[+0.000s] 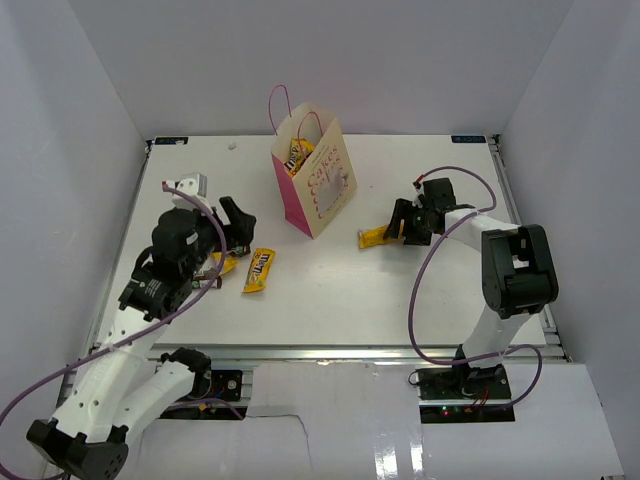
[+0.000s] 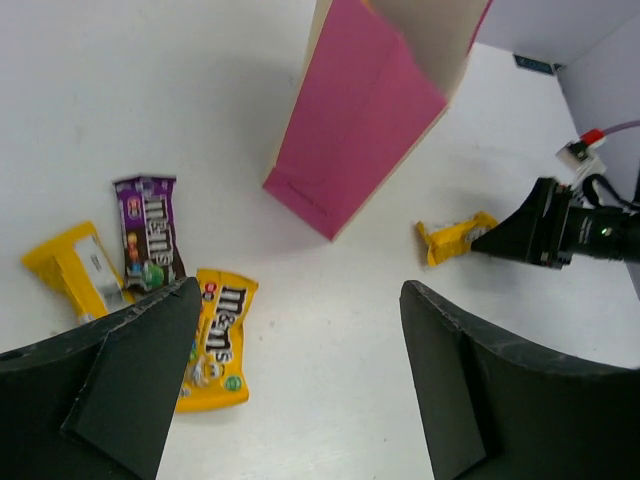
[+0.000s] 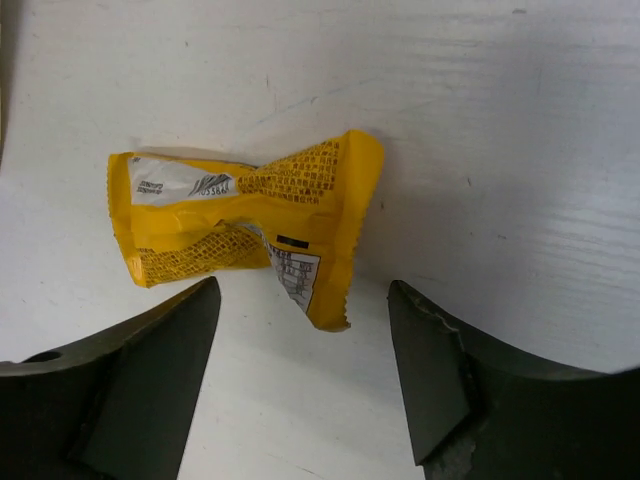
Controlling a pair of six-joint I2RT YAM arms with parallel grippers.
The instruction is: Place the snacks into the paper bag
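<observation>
right gripper (image 3: 302, 295): spread, empty, crumpled yellow packet (image 3: 240, 215) flat just ahead of fingertips | left gripper (image 2: 300, 300): spread, empty; printed yellow packet (image 2: 220, 335) by left fingertip, purple packet (image 2: 150, 235) and plain yellow packet (image 2: 75, 270) beyond it; paper bag (image 2: 360, 110) farther ahead | progress: judged partway, five packets outside on table (image 1: 400, 300) | bag: upright, at least one bagged yellow packet (image 1: 298, 152) inside

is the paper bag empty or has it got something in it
Not empty: the upright paper bag has a yellow snack packet showing through its open top in the top view.
</observation>
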